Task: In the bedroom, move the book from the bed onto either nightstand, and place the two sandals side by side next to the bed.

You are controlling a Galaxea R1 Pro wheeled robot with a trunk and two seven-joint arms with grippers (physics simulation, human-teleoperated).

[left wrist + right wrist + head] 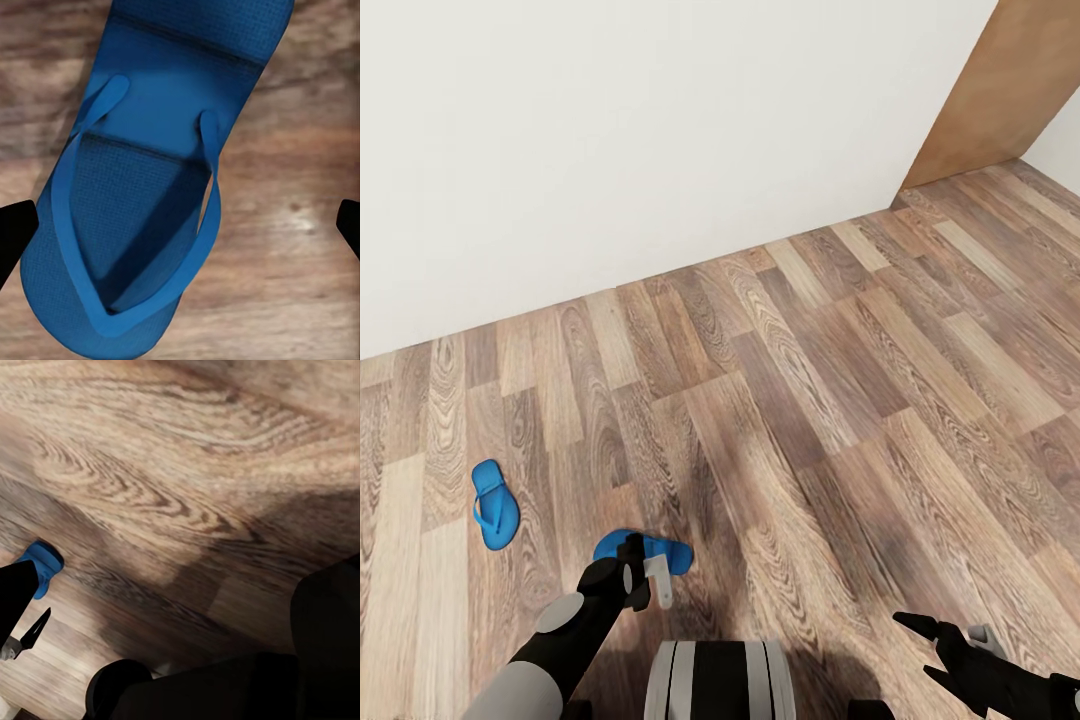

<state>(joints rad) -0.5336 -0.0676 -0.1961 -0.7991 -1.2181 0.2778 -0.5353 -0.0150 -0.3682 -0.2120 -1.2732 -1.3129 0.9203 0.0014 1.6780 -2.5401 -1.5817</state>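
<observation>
Directly beneath the left tool (632, 578) lies one blue sandal (645, 551) on the wood-plank floor (830, 400), partly covered by the tool in the head view. Seen from the left wrist, that sandal (142, 202) lies strap side up, and the tool's two dark fingertips (15, 236) stand wide apart at either side of it, one over the sandal's edge, the other over bare planks; the jaws are open and grip nothing. Whether the fingertips touch the sandal or the floor cannot be told.

Off toward the left edge of the floor, well apart from the first, lies the second blue sandal (494, 503), flat and strap side up, its long axis at a clear angle to the other one's.

The right tool (928, 648) hangs low over bare planks at the right, its dark fingers spread and empty. From the right wrist a small bit of blue sandal (41, 566) shows past a dark fingertip.

Beyond the sandals the floor runs to a white wall (610, 140). A brown wooden panel (1000, 90) stands against the wall at the far right corner.
</observation>
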